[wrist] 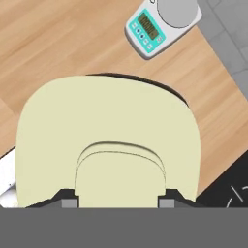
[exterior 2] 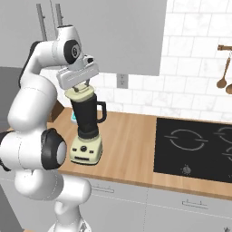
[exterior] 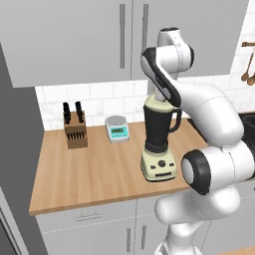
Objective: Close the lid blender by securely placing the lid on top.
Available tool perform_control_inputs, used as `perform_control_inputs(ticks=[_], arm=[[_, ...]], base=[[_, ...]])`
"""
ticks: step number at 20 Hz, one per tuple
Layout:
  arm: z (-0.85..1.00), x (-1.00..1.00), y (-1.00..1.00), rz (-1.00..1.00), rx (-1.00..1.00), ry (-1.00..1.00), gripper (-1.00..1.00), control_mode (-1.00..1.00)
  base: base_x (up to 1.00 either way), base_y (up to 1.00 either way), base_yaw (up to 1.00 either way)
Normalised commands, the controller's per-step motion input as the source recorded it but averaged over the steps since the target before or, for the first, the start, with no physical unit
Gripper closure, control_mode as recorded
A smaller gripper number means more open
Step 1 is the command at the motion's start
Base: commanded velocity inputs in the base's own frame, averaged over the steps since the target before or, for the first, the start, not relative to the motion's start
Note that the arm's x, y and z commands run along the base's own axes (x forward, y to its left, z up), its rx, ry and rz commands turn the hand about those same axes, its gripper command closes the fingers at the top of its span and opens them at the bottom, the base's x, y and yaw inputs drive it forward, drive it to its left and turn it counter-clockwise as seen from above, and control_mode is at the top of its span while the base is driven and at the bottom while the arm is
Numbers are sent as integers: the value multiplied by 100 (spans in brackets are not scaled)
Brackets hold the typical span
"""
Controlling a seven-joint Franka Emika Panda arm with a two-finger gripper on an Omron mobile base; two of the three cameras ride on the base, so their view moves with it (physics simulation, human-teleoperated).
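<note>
- Right base view, upper left: the gripper [exterior 2: 81, 87] is half open, its fingers clasping the knob of the lid [exterior 2: 79, 94], which is held just above the blender [exterior 2: 87, 131].
- Left base view: the arm hides the grip; a knife block [exterior: 75, 130] stands left.
- Hand view: the lid is a smooth cream disc; a scale [wrist: 162, 24] is at top.

The round, pale cream-yellow lid [wrist: 109, 131] with a raised knob at its centre is held just above the mouth of the dark, nearly black tapered jar of the tall blender [exterior: 159, 142]. The jar, with a side handle, stands upright on a boxy cream-yellow base with dark knobs, set on the wooden countertop [exterior: 84, 172] near its front edge.
</note>
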Motion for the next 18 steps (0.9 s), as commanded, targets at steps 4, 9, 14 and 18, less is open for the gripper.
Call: perform_control_inputs(ticks=[4, 9, 14, 18], arm=[[-29, 9, 0, 0, 0, 0, 100, -100], [-10, 16, 0, 0, 0, 0, 100, -100], [0, 18, -3, 0, 0, 0, 100, -100], [0, 33, -7, 0, 0, -2, 100, -100]], base=[[0, 0, 0], [0, 0, 0], [0, 0, 0], [0, 0, 0]])
